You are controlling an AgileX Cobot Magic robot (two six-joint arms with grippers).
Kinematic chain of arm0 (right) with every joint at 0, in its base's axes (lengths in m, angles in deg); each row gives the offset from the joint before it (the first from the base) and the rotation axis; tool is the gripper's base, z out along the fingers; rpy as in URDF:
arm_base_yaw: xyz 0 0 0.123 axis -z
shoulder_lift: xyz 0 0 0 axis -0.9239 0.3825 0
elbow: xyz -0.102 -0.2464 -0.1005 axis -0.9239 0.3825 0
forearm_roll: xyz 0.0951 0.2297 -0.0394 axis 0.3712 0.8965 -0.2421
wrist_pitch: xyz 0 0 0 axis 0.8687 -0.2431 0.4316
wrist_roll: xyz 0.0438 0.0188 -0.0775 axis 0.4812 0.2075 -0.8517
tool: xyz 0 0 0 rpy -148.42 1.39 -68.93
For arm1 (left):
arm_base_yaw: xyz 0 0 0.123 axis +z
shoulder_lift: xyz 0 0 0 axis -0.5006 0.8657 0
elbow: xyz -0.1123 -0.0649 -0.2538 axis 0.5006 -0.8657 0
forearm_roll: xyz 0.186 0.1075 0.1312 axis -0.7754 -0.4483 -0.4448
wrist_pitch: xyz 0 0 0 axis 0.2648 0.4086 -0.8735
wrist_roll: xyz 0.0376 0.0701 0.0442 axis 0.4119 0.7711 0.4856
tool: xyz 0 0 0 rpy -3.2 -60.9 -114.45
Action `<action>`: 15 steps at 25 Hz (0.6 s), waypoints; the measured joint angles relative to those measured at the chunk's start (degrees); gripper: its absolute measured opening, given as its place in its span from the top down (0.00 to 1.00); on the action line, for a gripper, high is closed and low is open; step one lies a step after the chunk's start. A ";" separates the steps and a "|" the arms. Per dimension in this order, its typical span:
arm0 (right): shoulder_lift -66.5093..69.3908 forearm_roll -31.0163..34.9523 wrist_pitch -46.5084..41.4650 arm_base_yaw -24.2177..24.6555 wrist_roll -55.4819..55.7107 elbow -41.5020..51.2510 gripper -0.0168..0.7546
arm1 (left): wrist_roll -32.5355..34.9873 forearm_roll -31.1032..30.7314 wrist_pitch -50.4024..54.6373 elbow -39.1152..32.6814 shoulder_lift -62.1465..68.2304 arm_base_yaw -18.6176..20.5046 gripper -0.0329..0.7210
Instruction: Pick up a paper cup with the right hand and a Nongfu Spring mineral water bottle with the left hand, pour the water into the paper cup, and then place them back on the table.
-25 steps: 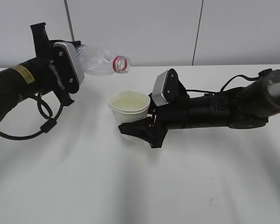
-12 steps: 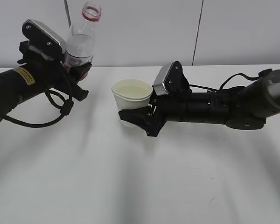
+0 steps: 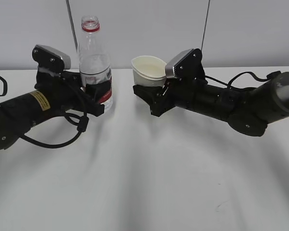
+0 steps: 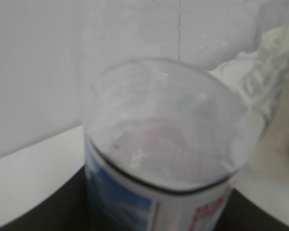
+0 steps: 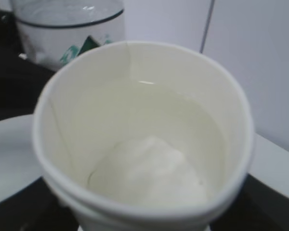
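Note:
The Nongfu Spring bottle [image 3: 95, 67] is upright at the back left, uncapped, with its red neck ring on top and its base several centimetres above the table [image 3: 149, 183]. My left gripper [image 3: 97, 95] is shut on its labelled lower half. In the left wrist view the bottle [image 4: 164, 159] fills the frame. The paper cup [image 3: 149, 70] is held a little off the table, tilted slightly, right of the bottle. My right gripper [image 3: 151, 96] is shut on the cup's lower part. The right wrist view shows the cup [image 5: 144, 139] with clear water in it and the bottle [image 5: 70, 29] behind.
A grey panelled wall [image 3: 241, 29] runs close behind both arms. Black cables loop from the left arm [image 3: 62, 139] and trail from the right arm [image 3: 241, 79]. The white tabletop stretches toward the front.
The bottle has swung from a pouring tilt to upright and come down toward the table at the left. The cup has moved up and back to the right.

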 joint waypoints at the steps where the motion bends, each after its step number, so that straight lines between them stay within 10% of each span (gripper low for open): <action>1: 0.00 1.88 -0.75 0.00 -0.75 0.00 0.32 | -0.49 -0.07 -0.80 0.00 1.02 0.00 0.47; 15: 2.29 17.81 -3.69 1.21 -5.59 0.00 0.32 | -3.61 -5.82 -8.49 0.10 7.03 0.00 0.47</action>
